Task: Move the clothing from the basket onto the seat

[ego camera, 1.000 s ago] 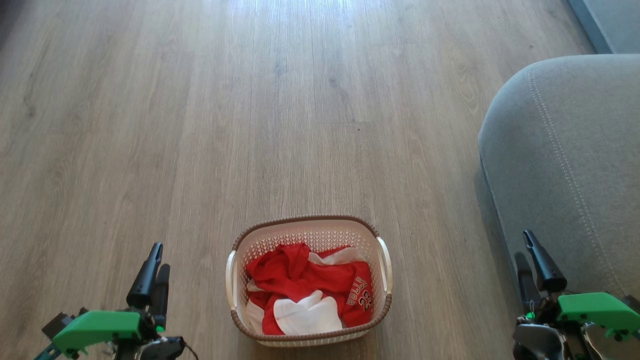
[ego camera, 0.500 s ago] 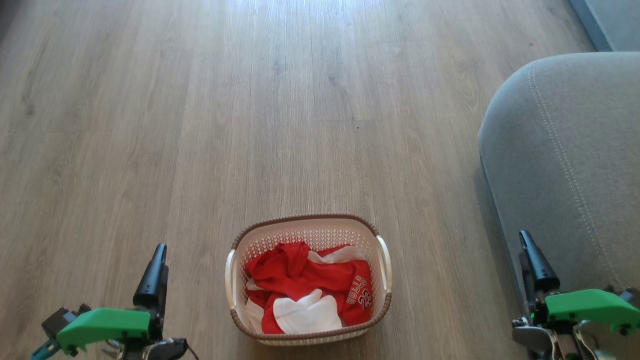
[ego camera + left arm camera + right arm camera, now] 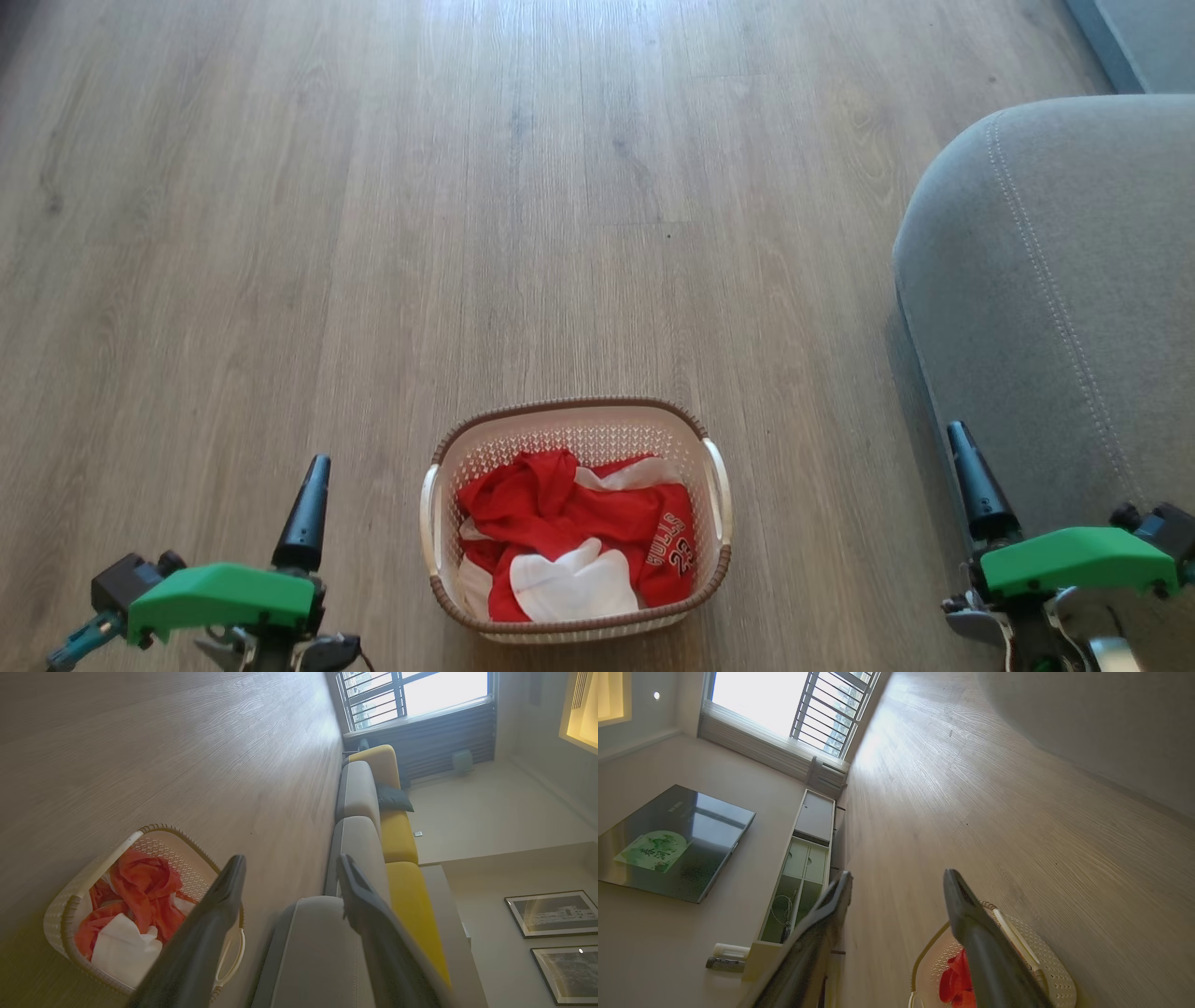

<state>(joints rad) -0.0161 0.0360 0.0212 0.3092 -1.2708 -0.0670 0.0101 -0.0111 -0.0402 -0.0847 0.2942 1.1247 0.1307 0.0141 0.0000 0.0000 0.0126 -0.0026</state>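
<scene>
The cream basket (image 3: 569, 408) stands on the floor close in front of me, with the red and white clothing (image 3: 560, 518) heaped inside. A red jersey with white "BULLS 23" lettering lies on its right side. The grey seat (image 3: 1074, 280) rises at the right. My left gripper (image 3: 317, 467) hovers left of the basket and my right gripper (image 3: 960, 439) hovers by the seat's edge. The left wrist view shows the left gripper (image 3: 290, 861) open and empty, with the basket (image 3: 70, 905), the clothing (image 3: 140, 882) and the seat (image 3: 317, 952). In the right wrist view the right gripper (image 3: 897, 875) is open above the basket (image 3: 1045, 961).
Wooden floor (image 3: 523, 205) stretches ahead and to the left of the basket. In the left wrist view a long sofa with yellow cushions (image 3: 397, 830) runs toward a window. In the right wrist view a wall television (image 3: 668, 844) and a low cabinet (image 3: 803, 868) stand across the room.
Both wrists have turned, so each gripper now shows one finger edge-on in the head view. The left gripper drifted slightly right, the right slightly left. Basket and clothing have not moved.
</scene>
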